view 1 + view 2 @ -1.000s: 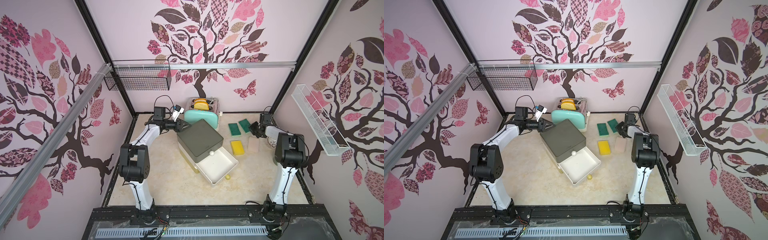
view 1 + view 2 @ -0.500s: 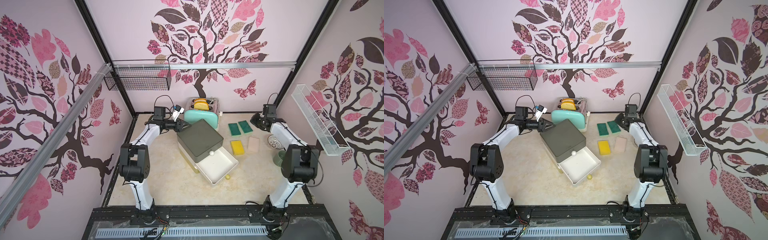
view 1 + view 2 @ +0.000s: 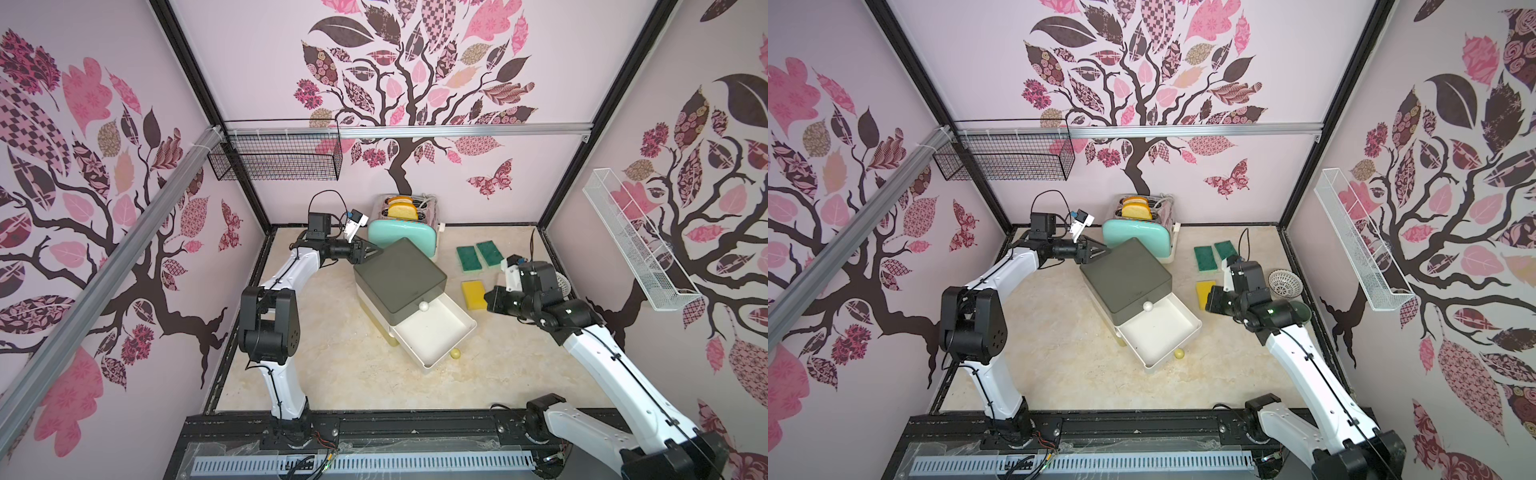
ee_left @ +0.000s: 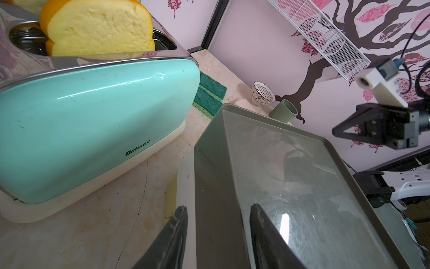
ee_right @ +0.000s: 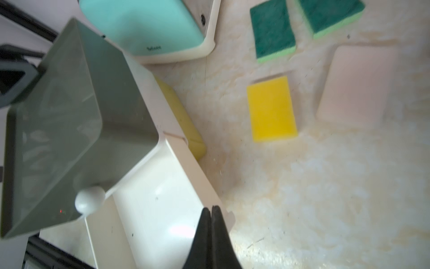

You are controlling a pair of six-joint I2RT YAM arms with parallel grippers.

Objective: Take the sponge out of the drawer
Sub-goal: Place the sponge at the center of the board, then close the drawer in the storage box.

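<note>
The white drawer (image 3: 468,329) stands pulled out of the grey-topped cabinet (image 3: 399,277), and its visible inside is bare. To its right on the table lie a yellow sponge (image 3: 473,292), two green sponges (image 3: 467,258) and a pale pink sponge (image 5: 356,86). My left gripper (image 4: 217,209) is shut on the cabinet's back corner, one finger (image 4: 179,221) outside the wall and one on the lid. My right gripper (image 5: 211,208) is shut and holds nothing. It hovers over the drawer's right rim, next to the yellow sponge (image 3: 1204,290).
A mint toaster (image 3: 401,232) with bread stands behind the cabinet. A patterned bowl (image 3: 1284,284) and a green cup (image 3: 1303,312) sit by the right wall. A small yellow knob is on the drawer's front. A yellow lower drawer (image 5: 183,121) shows under the white one.
My right arm swung from the back right corner, near the pink sponge, forward to beside the drawer, and its jaws closed. The left arm has not moved.
</note>
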